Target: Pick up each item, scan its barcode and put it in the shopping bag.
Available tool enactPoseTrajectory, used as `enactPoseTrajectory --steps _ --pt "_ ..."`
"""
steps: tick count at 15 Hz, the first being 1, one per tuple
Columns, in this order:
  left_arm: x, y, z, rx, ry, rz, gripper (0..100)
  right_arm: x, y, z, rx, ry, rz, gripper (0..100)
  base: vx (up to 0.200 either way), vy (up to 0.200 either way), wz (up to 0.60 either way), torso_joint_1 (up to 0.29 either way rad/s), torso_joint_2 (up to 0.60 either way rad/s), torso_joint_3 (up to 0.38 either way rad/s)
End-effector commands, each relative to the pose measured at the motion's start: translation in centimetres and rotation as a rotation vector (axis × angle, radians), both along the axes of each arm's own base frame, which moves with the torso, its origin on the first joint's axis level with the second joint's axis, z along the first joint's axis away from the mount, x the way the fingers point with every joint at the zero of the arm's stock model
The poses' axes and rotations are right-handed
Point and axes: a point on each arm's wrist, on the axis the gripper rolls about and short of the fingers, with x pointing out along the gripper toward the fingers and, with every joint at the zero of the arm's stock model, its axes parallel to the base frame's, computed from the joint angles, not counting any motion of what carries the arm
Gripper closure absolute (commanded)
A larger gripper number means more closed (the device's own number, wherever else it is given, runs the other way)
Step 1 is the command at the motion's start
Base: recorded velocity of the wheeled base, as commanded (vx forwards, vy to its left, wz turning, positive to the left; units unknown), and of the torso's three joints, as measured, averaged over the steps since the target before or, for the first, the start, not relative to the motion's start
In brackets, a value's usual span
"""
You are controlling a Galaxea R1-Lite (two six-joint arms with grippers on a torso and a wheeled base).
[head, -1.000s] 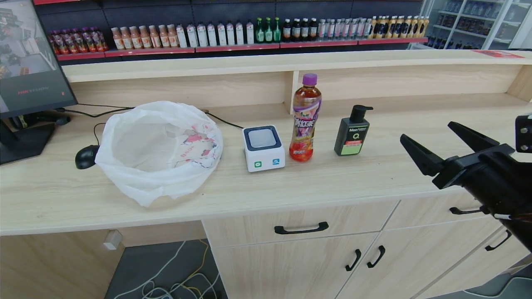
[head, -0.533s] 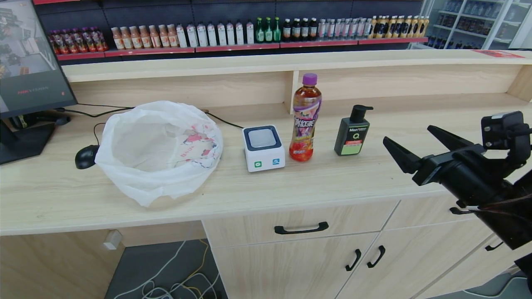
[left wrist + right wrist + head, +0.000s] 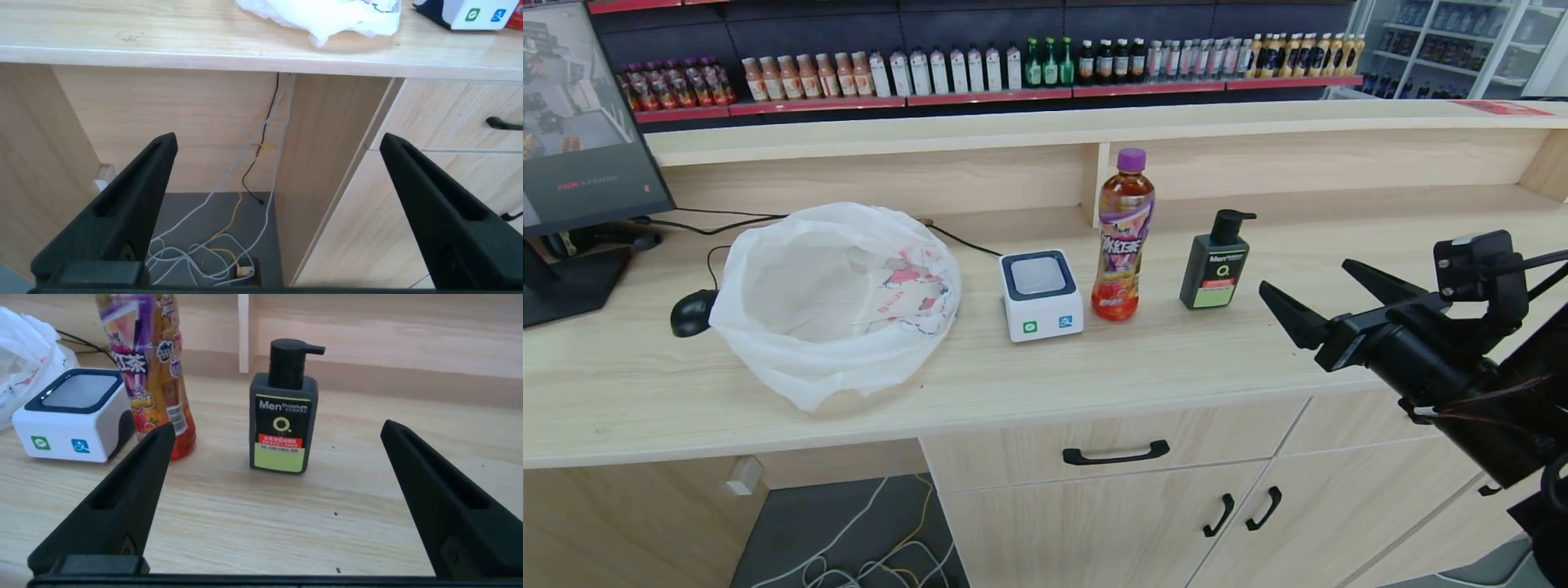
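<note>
The right gripper, jaws wide and empty, has advanced toward the pump bottle standing beside the tea bottle on the counter (likely its first pick), while the left gripper hangs open below.

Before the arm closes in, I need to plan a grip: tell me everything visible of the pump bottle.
The pump bottle is a dark green, squarish, plastic-looking flask with a black pump, spout toward the robot's right, label facing the robot. It stands upright on the counter, right of the tea bottle, apart from it; nothing else touches it.
</note>
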Motion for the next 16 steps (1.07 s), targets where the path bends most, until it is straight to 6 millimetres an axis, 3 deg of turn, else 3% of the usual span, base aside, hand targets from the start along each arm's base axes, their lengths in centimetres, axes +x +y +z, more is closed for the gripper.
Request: enactPoseTrajectory --steps 1,5,9,16 --pt "0.0 0.0 0.0 -0.001 0.0 0.001 0 -0.3 0.0 -0.1 -0.001 0.003 0.001 0 0.0 0.2 0.0 -0.012 -0.02 0.002" --pt "0.0 0.0 0.0 0.002 0.0 0.001 0 -1.1 -0.2 -0.1 -0.003 0.007 0.003 0 0.0 0.2 0.0 0.007 0.0 0.001" --pt "0.0 0.0 0.0 0.003 0.0 0.001 0 -1.4 -0.3 0.5 0.0 -0.016 0.001 0 0.0 0.0 0.0 0.0 0.0 0.0" --pt "0.0 0.0 0.0 0.003 0.0 0.001 0 1.9 1.6 0.7 0.001 -0.043 0.034 0 0.0 0.0 0.0 0.0 0.0 0.0"
